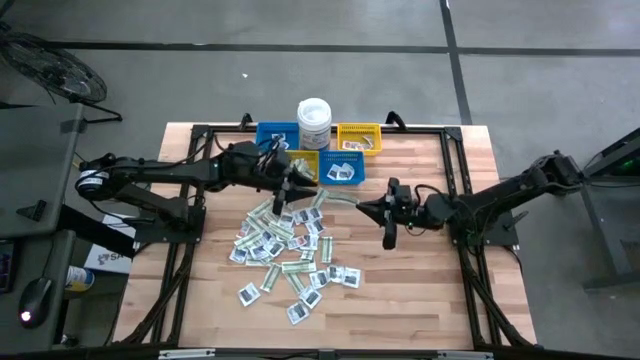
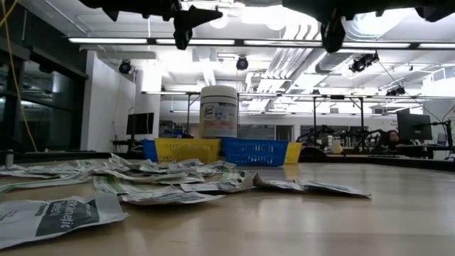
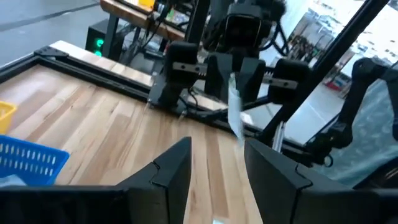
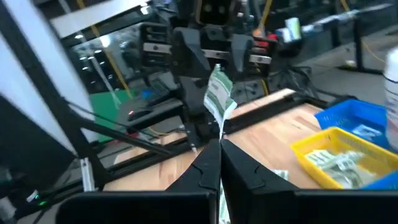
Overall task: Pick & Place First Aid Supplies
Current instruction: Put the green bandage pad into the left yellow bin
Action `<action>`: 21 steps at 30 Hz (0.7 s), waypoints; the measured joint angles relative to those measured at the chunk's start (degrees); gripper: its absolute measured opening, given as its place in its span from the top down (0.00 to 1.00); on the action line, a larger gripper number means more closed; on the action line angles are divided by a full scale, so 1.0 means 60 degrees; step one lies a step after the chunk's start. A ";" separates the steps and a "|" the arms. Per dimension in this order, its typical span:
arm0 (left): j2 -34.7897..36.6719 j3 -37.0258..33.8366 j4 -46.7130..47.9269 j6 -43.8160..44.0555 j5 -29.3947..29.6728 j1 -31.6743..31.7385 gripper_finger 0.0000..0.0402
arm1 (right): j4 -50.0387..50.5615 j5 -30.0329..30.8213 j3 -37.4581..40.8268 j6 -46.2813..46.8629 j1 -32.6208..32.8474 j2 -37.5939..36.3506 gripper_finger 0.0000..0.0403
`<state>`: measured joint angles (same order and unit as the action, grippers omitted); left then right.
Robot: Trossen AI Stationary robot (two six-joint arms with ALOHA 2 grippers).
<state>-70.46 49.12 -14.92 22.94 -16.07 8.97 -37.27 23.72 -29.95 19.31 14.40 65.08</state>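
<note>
Broadly, the wooden desk (image 1: 420, 300) carries everything: a scatter of first aid supplies (image 1: 285, 255) spread across its middle, and at the back a white tub (image 1: 314, 122) with blue bins (image 1: 276, 134) and yellow bins (image 1: 359, 137) around it, some already holding packets.

Both arms hang above the desk and face one another over the edge of the pile. The right gripper (image 4: 219, 149) has its jaws fully closed on one long green-and-white strip packet (image 4: 218, 96), which stands up from the tips in the right wrist view and shows edge-on in the left wrist view, between the two arms and clear of the desk. The left gripper (image 3: 216, 163) has its jaws parted with nothing between them, pointed at that packet, so a hand-over looks likely.

These packets look like thin paper: very light, limp, easily creased, and liable to flutter or slide out of a shallow pinch. The held strip bends at its upper end, so it will not stay stiff. The best hold is probably across the flat faces on the free end, well in from the edge.
</note>
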 joint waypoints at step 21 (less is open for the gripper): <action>0.0000 0.0000 -0.0422 0.0751 0.0056 0.0000 0.63 | -0.0572 -0.2666 0.0000 -0.0450 -0.1941 0.0015 1.00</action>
<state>-70.46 49.12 -17.45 27.45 -15.73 8.97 -40.70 7.72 -29.95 16.61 2.76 65.17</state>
